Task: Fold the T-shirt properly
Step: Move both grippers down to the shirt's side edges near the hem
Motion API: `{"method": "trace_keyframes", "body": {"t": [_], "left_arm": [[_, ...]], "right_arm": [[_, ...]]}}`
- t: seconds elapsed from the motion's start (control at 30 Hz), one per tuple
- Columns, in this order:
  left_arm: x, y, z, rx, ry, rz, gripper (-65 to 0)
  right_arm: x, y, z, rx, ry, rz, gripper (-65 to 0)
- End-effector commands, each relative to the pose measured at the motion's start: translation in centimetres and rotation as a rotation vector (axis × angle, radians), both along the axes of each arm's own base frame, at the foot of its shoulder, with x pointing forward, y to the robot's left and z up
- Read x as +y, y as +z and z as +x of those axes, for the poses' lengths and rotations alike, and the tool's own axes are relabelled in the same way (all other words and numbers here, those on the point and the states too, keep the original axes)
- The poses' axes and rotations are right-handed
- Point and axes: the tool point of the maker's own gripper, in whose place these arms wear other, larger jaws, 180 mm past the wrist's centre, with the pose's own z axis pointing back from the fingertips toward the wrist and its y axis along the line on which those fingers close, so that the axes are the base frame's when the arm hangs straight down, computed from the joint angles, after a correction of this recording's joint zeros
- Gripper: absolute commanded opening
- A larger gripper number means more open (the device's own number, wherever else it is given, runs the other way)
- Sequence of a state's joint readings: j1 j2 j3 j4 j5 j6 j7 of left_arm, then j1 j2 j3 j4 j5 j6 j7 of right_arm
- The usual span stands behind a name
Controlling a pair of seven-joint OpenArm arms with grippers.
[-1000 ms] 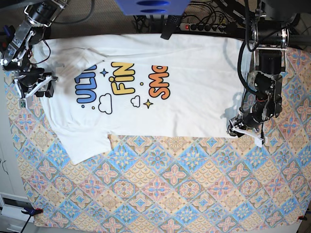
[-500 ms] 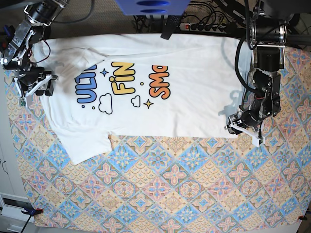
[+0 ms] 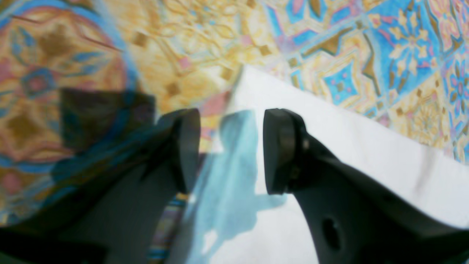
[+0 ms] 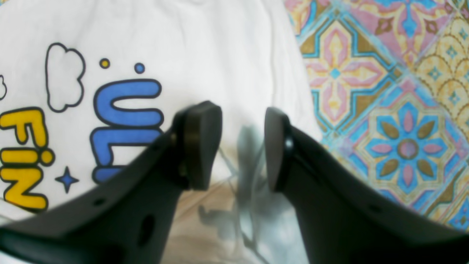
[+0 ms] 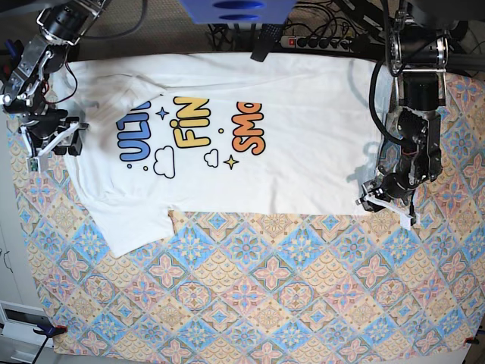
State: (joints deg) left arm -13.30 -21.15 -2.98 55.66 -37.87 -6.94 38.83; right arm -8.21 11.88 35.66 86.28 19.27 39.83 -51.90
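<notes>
Base view shows the T-shirt [image 5: 227,144] lying lengthwise along the worktop's far edge, left gripper [image 5: 377,199] at its hem corner, right gripper [image 5: 51,136] at its shoulder, both parted and empty.

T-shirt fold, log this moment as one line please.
T-shirt: half-folded on patterned cloth | left gripper: open over hem corner | right gripper: open at shoulder end | held: nothing

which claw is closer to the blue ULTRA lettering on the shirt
Right. The right claw hangs at the shirt's edge beside the ULTRA lettering; the left claw is at the opposite hem corner.
</notes>
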Motion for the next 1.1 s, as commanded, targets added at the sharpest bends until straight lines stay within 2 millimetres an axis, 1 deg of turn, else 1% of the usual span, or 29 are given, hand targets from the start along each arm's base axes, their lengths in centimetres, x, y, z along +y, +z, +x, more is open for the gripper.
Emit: {"method": "trace_keyframes", "body": {"t": [0.0, 0.07, 0.13, 0.37, 0.43, 0.47, 0.6, 0.67, 0.77, 0.87, 0.97, 1.07], "left_arm": [[0.7, 1.7, 1.5, -0.054, 0.001, 0.015, -37.1], [-0.5, 1.3, 1.4, -0.045, -0.027, 0.013, -37.1], [-1.1, 1.0, 1.3, -0.036, -0.049, 0.018, -37.1], [-1.3, 0.7, 0.9, -0.028, -0.051, 0.013, -37.4], [-0.8, 0.9, 0.9, -0.034, -0.038, 0.015, -37.5], [-0.2, 1.1, 1.0, -0.040, -0.018, 0.012, -37.5], [3.1, 2.3, 1.0, -0.068, 0.062, 0.020, -37.1], [3.4, 2.4, 1.0, -0.068, 0.062, 0.027, -37.1], [3.4, 2.2, 0.9, -0.062, 0.062, 0.029, -37.1], [3.2, 2.0, 0.8, -0.056, 0.056, 0.035, -37.1], [2.0, 1.1, 0.7, -0.037, 0.025, 0.065, -37.1], [0.7, 0.3, 0.5, -0.017, -0.007, 0.099, -37.1]], "right_arm": [[-0.7, 1.6, 1.1, -0.052, 0.005, -0.024, -43.1], [-0.7, 1.6, 1.1, -0.052, 0.005, -0.024, -43.1], [-0.7, 1.6, 1.0, -0.050, 0.005, -0.023, -43.1], [-0.7, 1.6, 1.0, -0.052, 0.005, -0.021, -43.1], [-0.7, 1.6, 1.0, -0.052, 0.005, -0.021, -43.1], [-0.7, 1.6, 1.0, -0.052, 0.005, -0.021, -43.1], [-0.7, 2.1, 1.3, -0.066, 0.010, -0.033, -43.1], [-0.7, 2.5, 1.4, -0.076, 0.014, -0.041, -43.1], [-0.7, 2.6, 1.5, -0.078, 0.014, -0.043, -43.1], [-0.7, 2.6, 1.4, -0.075, 0.015, -0.043, -43.1], [-0.7, 2.2, 1.1, -0.047, 0.016, -0.042, -43.1], [-0.7, 2.8, 1.3, -0.057, 0.022, -0.056, -43.1]]}}
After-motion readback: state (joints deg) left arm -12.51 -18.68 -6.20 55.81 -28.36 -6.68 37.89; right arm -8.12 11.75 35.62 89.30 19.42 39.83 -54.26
